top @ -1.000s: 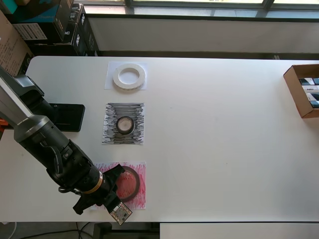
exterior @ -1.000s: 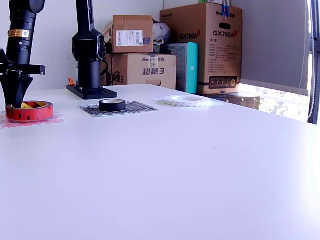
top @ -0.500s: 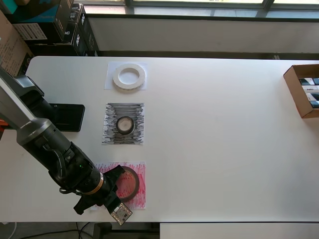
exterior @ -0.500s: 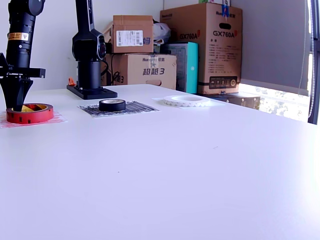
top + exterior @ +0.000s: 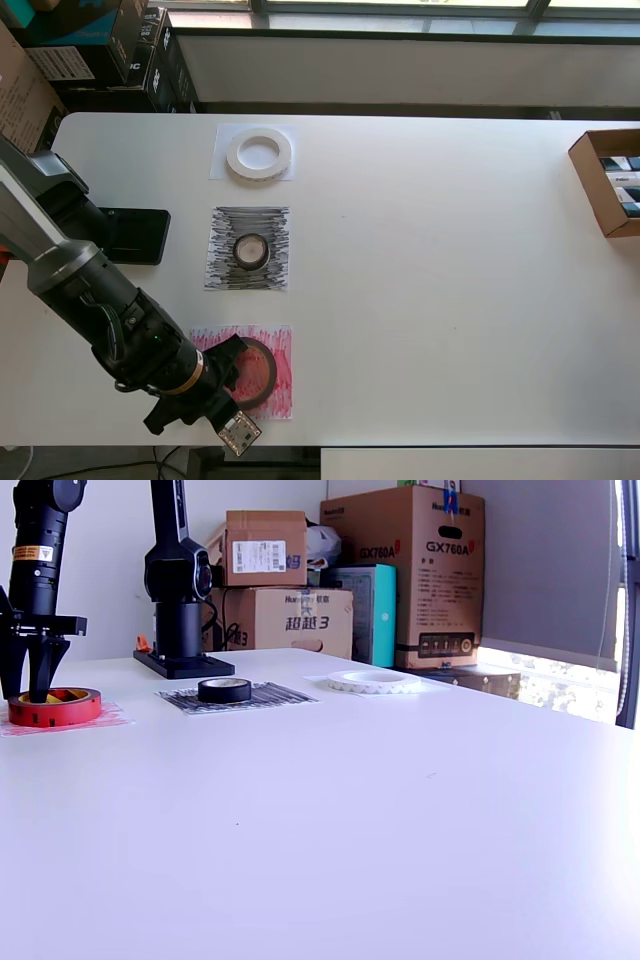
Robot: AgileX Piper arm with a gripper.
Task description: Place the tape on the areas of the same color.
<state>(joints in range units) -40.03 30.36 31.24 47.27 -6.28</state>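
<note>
1. Tape rolls all lie on sheets: the white ring [image 5: 259,154] sits on the white sheet [image 5: 221,168] at the far end of the overhead view.
2. The small black roll [image 5: 251,250] rests in the middle of the black-scribbled sheet [image 5: 222,268].
3. The maroon-brown roll [image 5: 256,368] lies flat on the red-scribbled sheet [image 5: 280,345], nearest the table's front edge [image 5: 450,440].
4. The gripper [image 5: 27,670] stands over that roll with its jaws apart, one finger seemingly inside the ring, not clamping it.
5. Judging by this, the sorting looks complete; only withdrawing the arm remains.
</note>
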